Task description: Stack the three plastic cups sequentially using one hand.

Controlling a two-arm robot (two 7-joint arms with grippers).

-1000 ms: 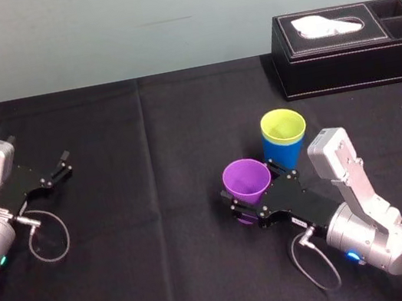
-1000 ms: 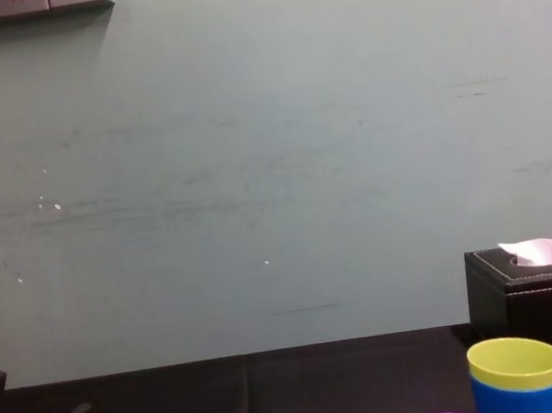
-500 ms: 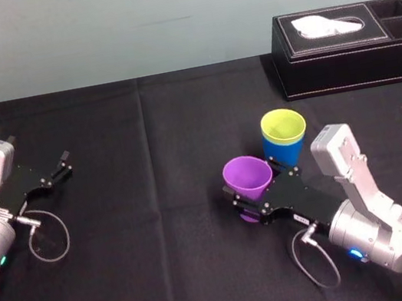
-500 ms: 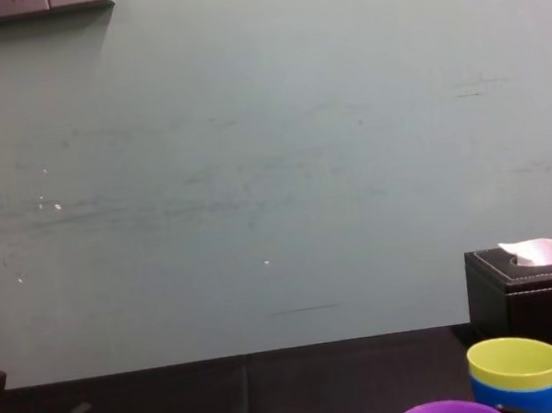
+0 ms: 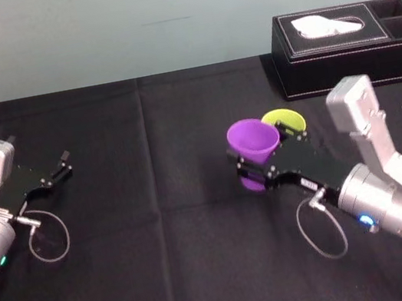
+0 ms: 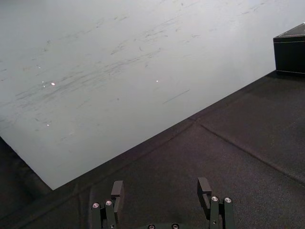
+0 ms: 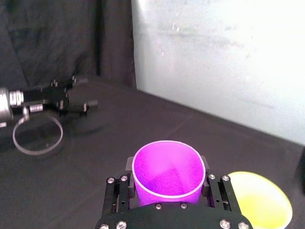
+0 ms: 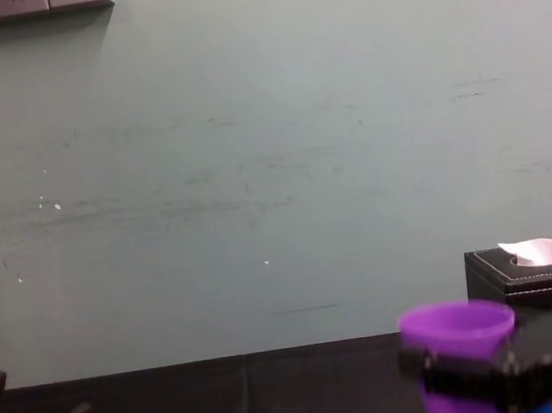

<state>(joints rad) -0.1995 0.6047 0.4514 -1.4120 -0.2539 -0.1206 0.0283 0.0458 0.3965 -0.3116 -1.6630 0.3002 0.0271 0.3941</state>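
Purple cup (image 5: pixel 252 140) is sitting upright, mouth up, in the right gripper (image 5: pixel 256 170), which is clamping it from both sides. The right wrist view is showing the fingers (image 7: pixel 128 165) pressing the cup's wall, a contact the head view is leaving unclear. Just behind, the yellow-green cup (image 5: pixel 287 120) is peeking past the gripper's body. Farther back, the black tissue box (image 5: pixel 350 46) is standing on the table (image 5: pixel 163 243). The left gripper (image 5: pixel 63 164) is resting far left, fingers spread apart.
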